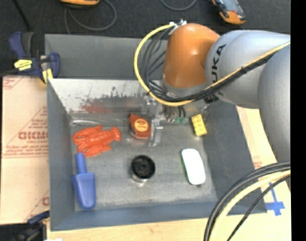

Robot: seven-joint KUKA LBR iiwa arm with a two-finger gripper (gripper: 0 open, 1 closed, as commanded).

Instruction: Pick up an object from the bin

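Note:
My gripper (154, 132) reaches down into the back middle of the bin, under the arm's orange cover. Right beside it, on its left, lies a small round orange tape measure (139, 126) with a yellow label; whether they touch I cannot tell. A small yellow block (198, 125) lies to the gripper's right. In front of the gripper a black round knob-like thing (142, 167) rests on the floor.
A red toy lobster (96, 139) lies at the left. A blue scoop (84, 185) sits in the front left corner. A white oval thing (193, 166) lies at the front right. The arm and its cables cover the bin's back right.

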